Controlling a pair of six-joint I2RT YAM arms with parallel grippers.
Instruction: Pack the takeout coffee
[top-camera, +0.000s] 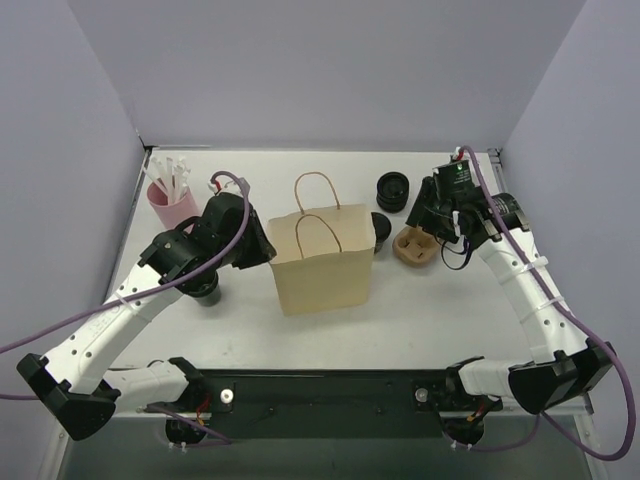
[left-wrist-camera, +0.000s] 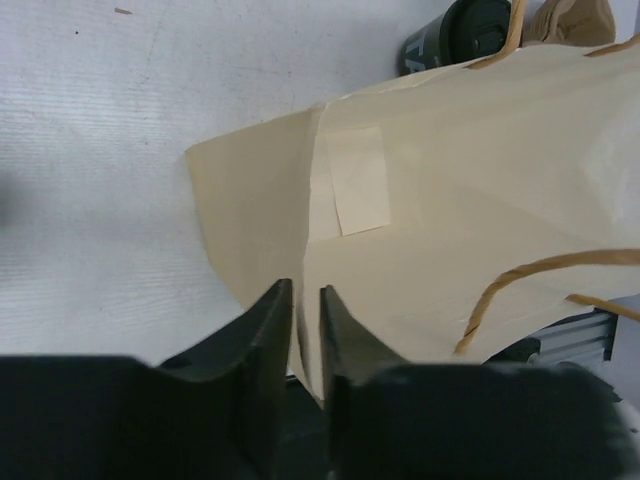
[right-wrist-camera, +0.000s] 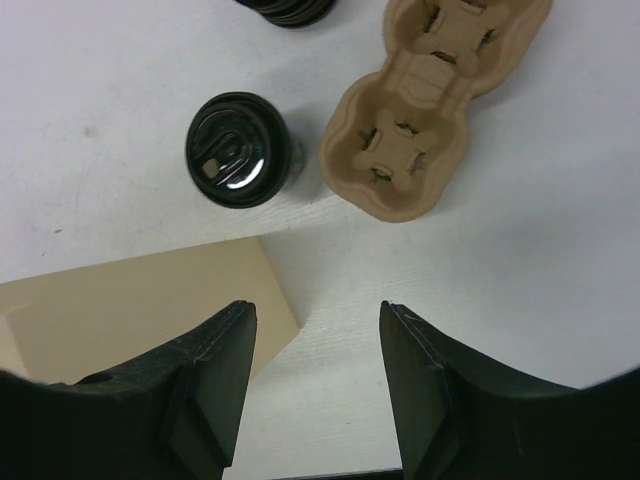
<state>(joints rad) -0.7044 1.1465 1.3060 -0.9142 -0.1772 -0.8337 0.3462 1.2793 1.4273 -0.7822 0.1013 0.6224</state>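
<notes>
From overhead, taking in the whole spread: mid-table a flat-sided brown paper bag (top-camera: 322, 262) with twisted cord handles, far left a pink cup (top-camera: 172, 208), far right a short stack of black ribbed rings (top-camera: 393, 190), and just in front of those a tan moulded cardboard cup carrier (top-camera: 415, 246). Half hidden behind the bag's far right corner up there, the takeout coffee (top-camera: 381, 228), a small black tapered cup with a round black lid.

Over to the right wrist for the clean look at it: standing on the white table (right-wrist-camera: 520, 300), lid on, glossy top facing the camera, just beside the carrier and outside the bag. Held by neither claw.

Plenty of daylight in the right gripper (right-wrist-camera: 318, 312): half open above bare table and the bag's corner, gripping nothing.

Down to the left wrist for something hidden from above: drawn in to a narrow slit on the left gripper (left-wrist-camera: 306, 320), with the bag's folded side edge running right into that slit. Pressing the paper or merely flanking it, cannot tell.

Now the containers. In the pink cup, white sticks (top-camera: 172, 180) poking up past the rim. In the carrier's wells, open to the right wrist camera, cardboard flaps. Inside the bag, bare paper walls, shown by the left wrist view.
</notes>
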